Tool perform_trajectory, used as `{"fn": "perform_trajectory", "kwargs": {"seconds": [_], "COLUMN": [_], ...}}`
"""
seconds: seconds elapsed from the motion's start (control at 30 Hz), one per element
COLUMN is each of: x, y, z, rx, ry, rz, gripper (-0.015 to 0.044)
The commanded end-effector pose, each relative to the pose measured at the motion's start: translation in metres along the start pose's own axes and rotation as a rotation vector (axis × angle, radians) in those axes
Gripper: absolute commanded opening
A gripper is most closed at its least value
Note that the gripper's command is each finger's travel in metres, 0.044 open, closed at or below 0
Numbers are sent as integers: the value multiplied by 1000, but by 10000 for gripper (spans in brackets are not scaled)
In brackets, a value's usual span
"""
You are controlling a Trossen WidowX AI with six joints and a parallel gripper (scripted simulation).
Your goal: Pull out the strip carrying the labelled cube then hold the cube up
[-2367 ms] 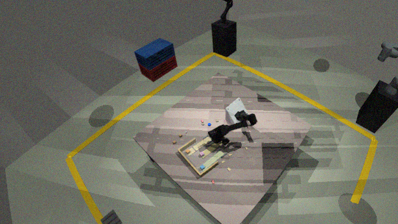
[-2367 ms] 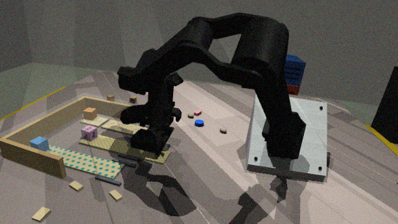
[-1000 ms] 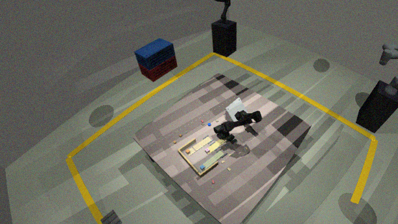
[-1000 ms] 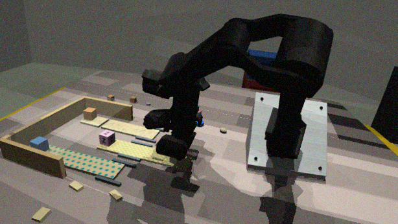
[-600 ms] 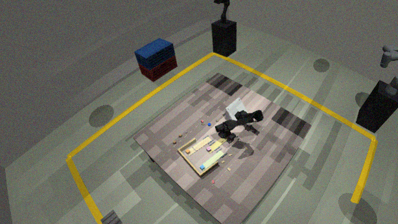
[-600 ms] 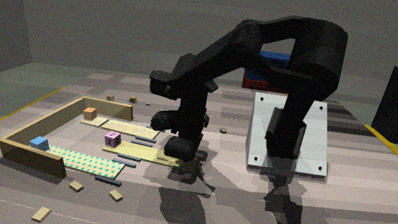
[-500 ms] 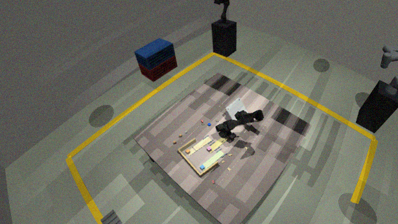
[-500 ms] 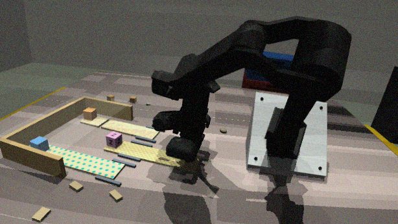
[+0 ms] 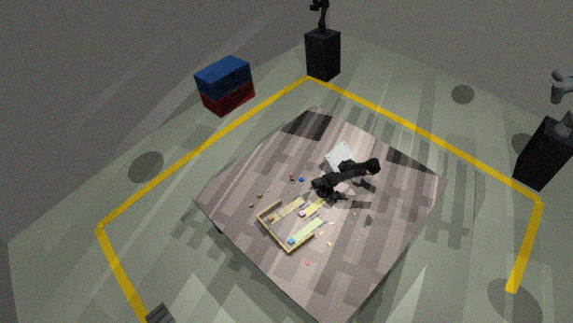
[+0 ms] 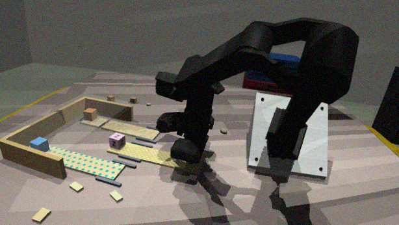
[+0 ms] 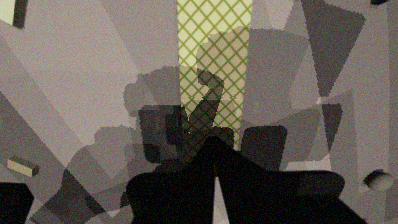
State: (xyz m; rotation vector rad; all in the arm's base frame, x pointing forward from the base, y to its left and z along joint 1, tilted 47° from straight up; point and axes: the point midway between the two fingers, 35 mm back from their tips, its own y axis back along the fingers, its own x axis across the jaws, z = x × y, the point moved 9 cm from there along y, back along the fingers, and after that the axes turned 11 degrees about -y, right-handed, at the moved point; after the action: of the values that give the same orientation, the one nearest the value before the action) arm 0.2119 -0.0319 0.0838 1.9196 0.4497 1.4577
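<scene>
My gripper is shut and empty, pointing down at the near end of the yellow cross-hatched strip; whether the tips touch it is unclear. The pink cube with dark letters sits on that strip's far end, outside the wooden frame's walls. The teal-dotted strip reaches toward the blue cube. The speckled strip shows a gap before the short piece under the orange cube.
The wooden frame stands around the far ends. Thin dark rails lie beside the strips. Small tan blocks lie on the near side. A pale pebble lies beyond the gripper. A white plate stands at the arm's base.
</scene>
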Motion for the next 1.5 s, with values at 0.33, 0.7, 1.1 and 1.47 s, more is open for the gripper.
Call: {"fn": "perform_trajectory", "kwargs": {"seconds": [0.33,0.7,1.1,1.47], "x": [-1,-1,-1,0], "y": [-5,-5,-5,40], "z": [-6,-6,-6,4], "rx": [32,32,32,30], "ry": [-8,-8,-8,-8], "rz": [-6,-6,-6,-9], "gripper": [0,0,0,0]}}
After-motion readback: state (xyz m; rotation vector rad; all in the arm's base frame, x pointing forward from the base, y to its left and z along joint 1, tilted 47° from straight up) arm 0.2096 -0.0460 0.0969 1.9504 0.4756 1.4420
